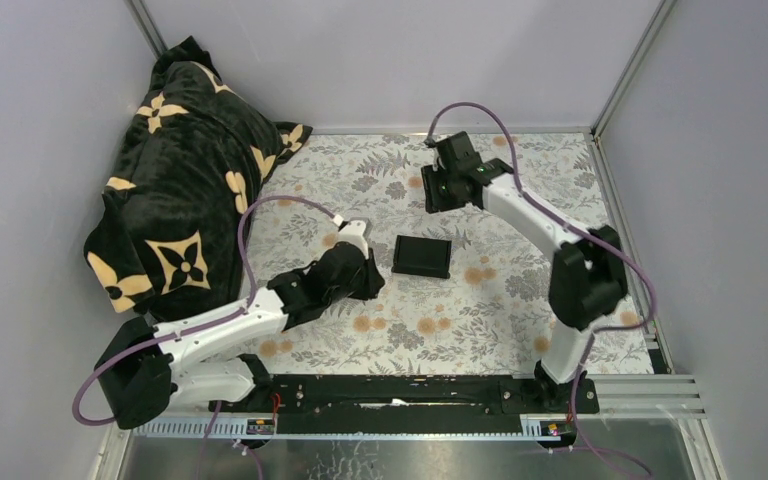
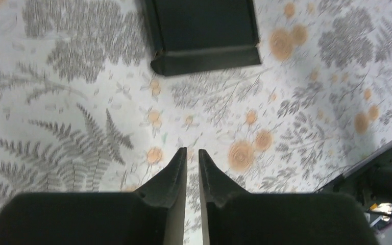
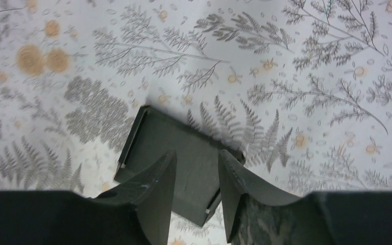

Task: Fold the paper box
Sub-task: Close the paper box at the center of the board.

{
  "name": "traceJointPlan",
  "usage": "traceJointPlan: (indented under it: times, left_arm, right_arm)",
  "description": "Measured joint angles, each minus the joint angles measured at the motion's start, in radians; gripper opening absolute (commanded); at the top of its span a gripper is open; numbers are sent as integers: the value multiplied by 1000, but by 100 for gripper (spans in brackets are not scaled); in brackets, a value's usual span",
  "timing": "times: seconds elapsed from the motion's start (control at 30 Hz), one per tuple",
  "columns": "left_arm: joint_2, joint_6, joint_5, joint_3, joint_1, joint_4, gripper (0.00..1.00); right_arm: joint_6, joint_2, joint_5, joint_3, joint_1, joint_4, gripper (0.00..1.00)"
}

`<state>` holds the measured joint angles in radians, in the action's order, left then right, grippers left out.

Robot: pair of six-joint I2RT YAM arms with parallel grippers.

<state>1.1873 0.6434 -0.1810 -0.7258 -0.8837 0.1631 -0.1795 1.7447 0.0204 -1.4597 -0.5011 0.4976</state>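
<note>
The paper box (image 1: 421, 257) is a small, flat, matte black rectangle lying on the floral cloth at mid-table. In the left wrist view the paper box (image 2: 204, 35) sits ahead of my left gripper (image 2: 192, 151), well apart from it. That gripper's fingers stand a narrow slit apart with only cloth showing between them. My left gripper (image 1: 365, 275) is just left of the box. My right gripper (image 1: 445, 185) hangs behind the box, raised off it. In the right wrist view the paper box (image 3: 155, 135) lies below my right gripper (image 3: 197, 153), which is open and holds nothing.
A black plush blanket (image 1: 185, 190) with cream flowers is heaped at the back left. Grey walls and metal posts (image 1: 620, 70) close in the table. A metal rail (image 1: 650, 395) runs along the near edge. The right arm's base (image 2: 383, 178) shows at the left wrist view's right.
</note>
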Motion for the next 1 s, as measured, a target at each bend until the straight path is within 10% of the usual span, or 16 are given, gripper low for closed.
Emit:
traceJointPlan:
  times: [0.43,1.0]
  left_arm:
    - [-91,164,-2,161,-158,31,29]
    - [145,174,-85,150,-194,-120,32]
  right_arm:
    - [29,353,74,-254,121,80,43]
    - [18,356,118,-183,112,97,40]
